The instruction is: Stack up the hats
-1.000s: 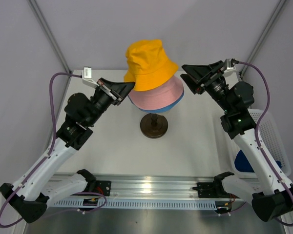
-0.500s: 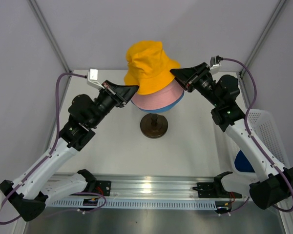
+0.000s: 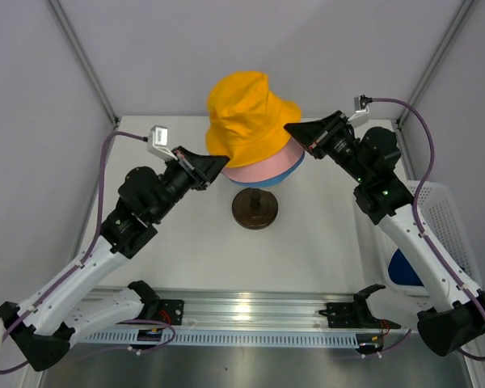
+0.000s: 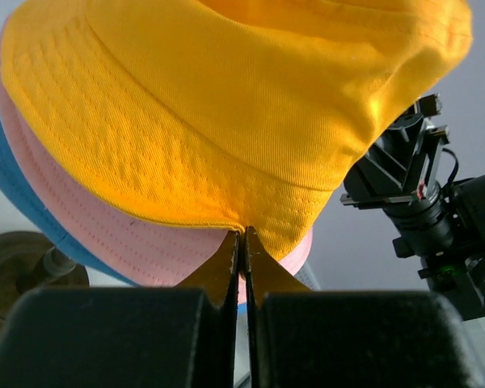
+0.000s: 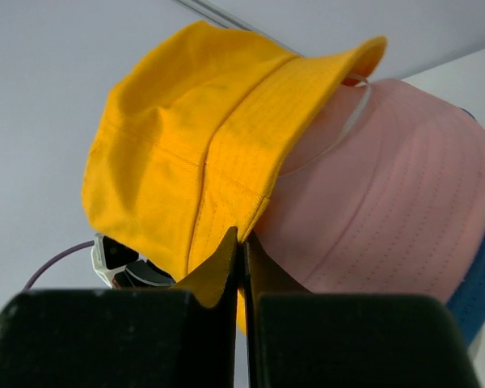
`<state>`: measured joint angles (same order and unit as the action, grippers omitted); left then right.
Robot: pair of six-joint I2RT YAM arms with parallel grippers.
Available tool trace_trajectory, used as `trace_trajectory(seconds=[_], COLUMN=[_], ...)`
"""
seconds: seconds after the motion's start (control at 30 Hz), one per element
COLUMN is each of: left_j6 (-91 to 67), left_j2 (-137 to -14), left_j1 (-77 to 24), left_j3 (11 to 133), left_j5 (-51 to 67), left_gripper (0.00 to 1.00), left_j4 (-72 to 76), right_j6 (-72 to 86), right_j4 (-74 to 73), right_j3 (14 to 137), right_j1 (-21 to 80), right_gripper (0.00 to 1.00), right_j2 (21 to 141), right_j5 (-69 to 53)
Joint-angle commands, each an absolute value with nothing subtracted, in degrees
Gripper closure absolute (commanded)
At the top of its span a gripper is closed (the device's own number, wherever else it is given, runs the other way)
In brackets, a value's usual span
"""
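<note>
Centrally, the yellow-orange fabric bucket hat (image 3: 246,113) tops the pink fabric bucket hat (image 3: 263,168) and the light blue fabric bucket hat (image 3: 289,173), stacked above a dark brown round base (image 3: 255,208) on the white desk (image 3: 186,234). Left jaws clench its left brim edge; right jaws clench its right brim edge.

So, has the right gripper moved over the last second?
Yes. The right gripper has swung left, inward toward the side of the brown base, and closed on the brim of the yellow hat.
</note>
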<state>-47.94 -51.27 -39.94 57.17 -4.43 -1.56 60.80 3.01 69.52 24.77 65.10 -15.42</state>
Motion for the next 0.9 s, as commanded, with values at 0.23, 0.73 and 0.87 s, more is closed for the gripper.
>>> trace_trajectory(seconds=[0.23, 0.73, 0.87], left_j6=[-48.8, -41.0, -43.0], left_j2=[-49.2, -40.9, -41.7], left_j1=[-43.4, -36.1, -28.1], left_j3=[50.8, 56.8, 58.8], left_j5=[-6.2, -15.4, -9.1], left_gripper=[0.99, 0.34, 0.32], left_j4=[-7.2, -13.6, -13.5], right_j6=[55.5, 50.7, 46.6], right_j4=[-6.3, -6.1, -7.1], right_j3=[64.2, 68.5, 72.9], right_j1=[24.1, 15.7, 15.0], right_gripper=[1.00, 1.00, 1.00], right_j2=[63.1, 71.4, 75.6], right_j5=[-9.2, -25.8, -30.3])
